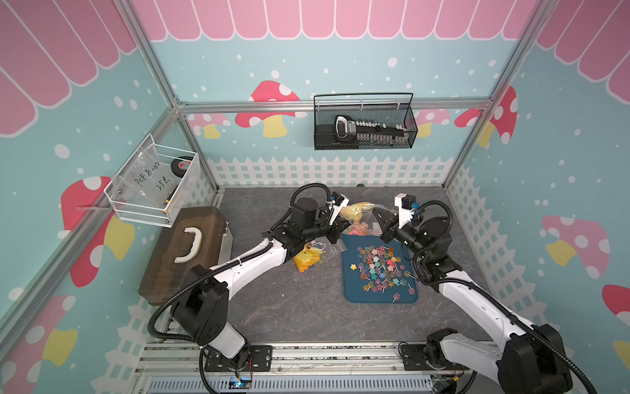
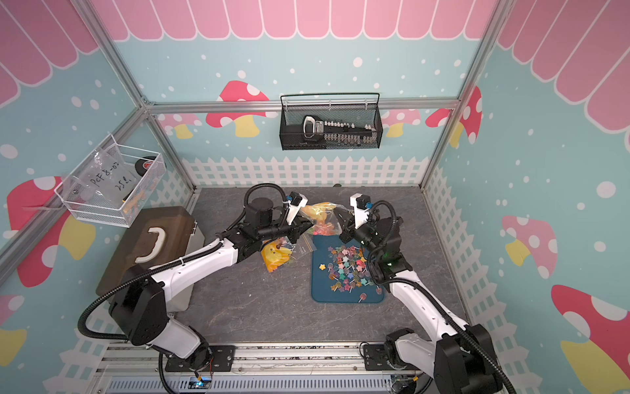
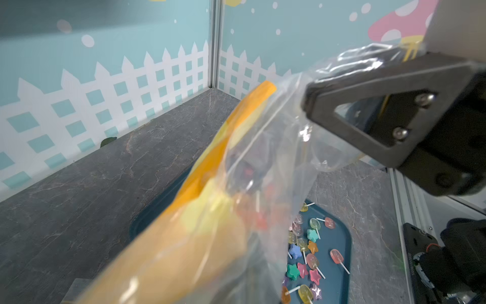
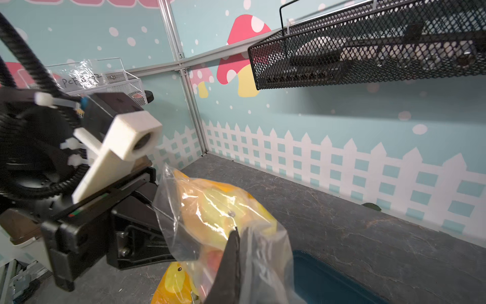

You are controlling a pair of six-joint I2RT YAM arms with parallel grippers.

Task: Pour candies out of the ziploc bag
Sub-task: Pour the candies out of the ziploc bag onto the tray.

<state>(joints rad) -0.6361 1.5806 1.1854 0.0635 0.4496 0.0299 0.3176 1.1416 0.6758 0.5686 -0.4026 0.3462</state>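
The clear ziploc bag (image 1: 358, 213) with yellow-orange print hangs between both grippers above the far end of the blue tray (image 1: 351, 293). My left gripper (image 1: 343, 223) is shut on the bag's one side. On the other side my right gripper (image 4: 236, 233) is shut, pinching the plastic (image 4: 210, 210). Many candies (image 1: 381, 269), star, flower and round on white sticks, lie spread over the tray (image 3: 339, 284). A few reddish candies (image 1: 358, 231) show inside the bag's low end. In the left wrist view the bag (image 3: 210, 210) hides my left jaws.
A second yellow-orange bag (image 1: 306, 259) lies on the grey table left of the tray. A brown case with a white handle (image 1: 187, 252) stands at the left. A white wire basket (image 1: 153, 184) and a black mesh basket (image 1: 364, 122) hang on the walls.
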